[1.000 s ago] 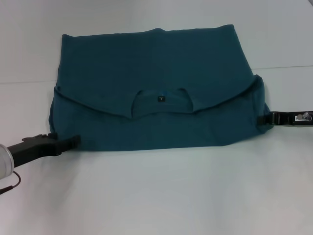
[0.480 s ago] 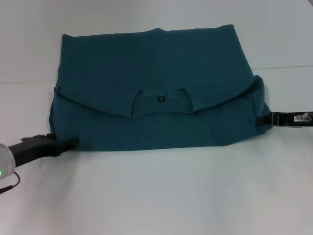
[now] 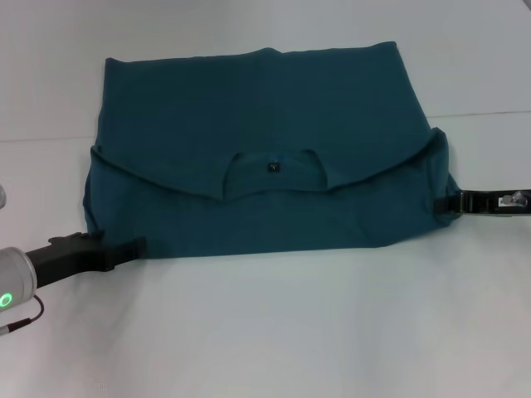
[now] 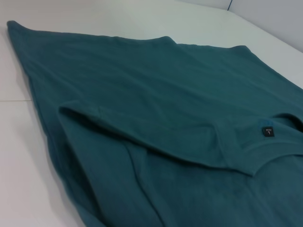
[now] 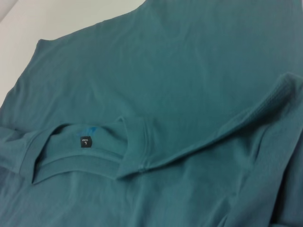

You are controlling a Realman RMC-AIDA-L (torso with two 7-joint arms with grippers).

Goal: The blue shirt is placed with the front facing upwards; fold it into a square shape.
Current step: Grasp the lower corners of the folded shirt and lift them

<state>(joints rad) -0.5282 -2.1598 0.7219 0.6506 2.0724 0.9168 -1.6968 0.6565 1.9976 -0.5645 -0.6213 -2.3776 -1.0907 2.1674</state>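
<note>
- The fingers of the left gripper (image 3: pixel 133 245) lie low on the desk (image 3: pixel 274 332) at the near left corner of the blue shirt (image 3: pixel 265 108). The tips touch or slip under the near edge; they are spread open.
- The fingers of the right gripper (image 3: pixel 448 201) sit at the shirt's right edge, where the cloth bulges up around the tip. They seem pressed into the fold, but their gap is hidden, so I cannot tell whether they are spread or closed.
- The shirt lies spread on the white desk, partly folded: the collar (image 3: pixel 274 170) part is turned over toward the near side, its small black tag (image 3: pixel 273 167) showing at the middle, and a curved folded edge runs from side to side across the shirt.
- Judged from this, the step in hand is taking hold of the two near corners for the next fold away from the robot.
- To do it well, both grippers should catch all the layers at matching points either side of the collar, then lift and carry evenly so the edge stays straight.
- An uneven hold would likely skew the square.
</note>
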